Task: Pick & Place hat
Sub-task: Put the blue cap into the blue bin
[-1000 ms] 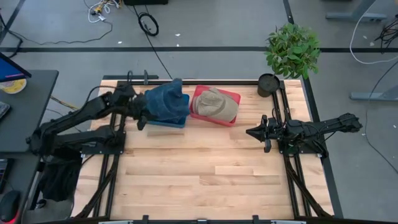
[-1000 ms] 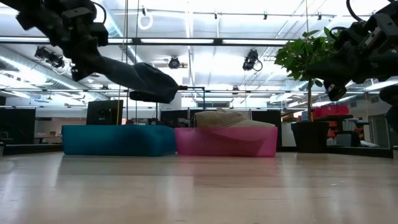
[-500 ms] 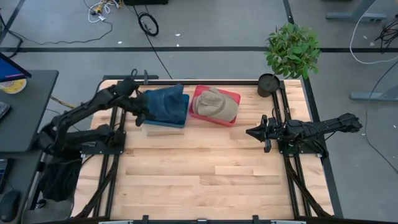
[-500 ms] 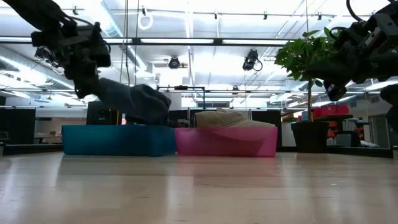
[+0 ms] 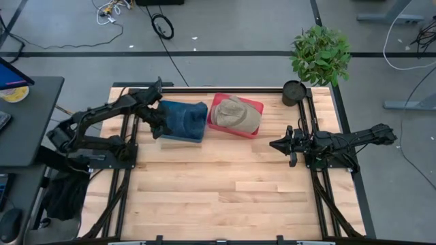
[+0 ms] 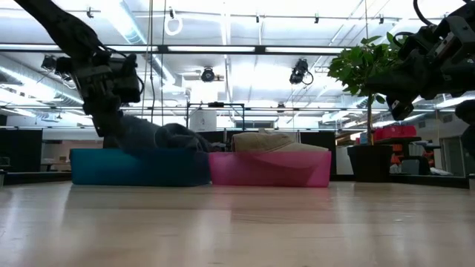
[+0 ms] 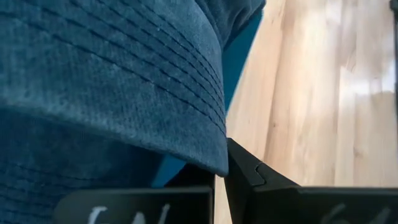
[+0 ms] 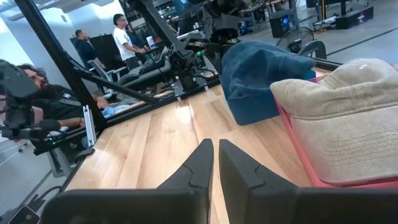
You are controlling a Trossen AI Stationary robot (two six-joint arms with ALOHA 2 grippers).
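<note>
A blue hat [image 5: 182,118] lies in the blue tray [image 5: 178,139] at the table's far side, its crown resting on the tray in the low view [image 6: 167,138]. My left gripper [image 5: 158,117] stands at the hat's left end, shut on its brim. A tan hat [image 5: 235,114] sits in the pink tray [image 5: 256,107] beside it. My right gripper [image 5: 272,145] waits shut near the table's right edge, above the table, touching nothing. My left gripper holds the blue hat by its stitched brim [image 7: 208,149], pinched between the two fingers; the brim covers most of one finger [image 7: 249,177]. It comes slanting down from the table's left [image 6: 111,104]. The hat's crown rests in the blue tray.
A potted plant [image 5: 319,56] stands at the far right corner in a dark pot [image 5: 293,92]. The two trays touch side by side. Bare wood [image 5: 225,190] covers the near half of the table. People show in the room beyond in the right wrist view [image 8: 118,37].
My left gripper has come down and moved toward the far edge, still shut on the brim. The blue hat, which hung above the blue tray a second ago, now lies in it.
</note>
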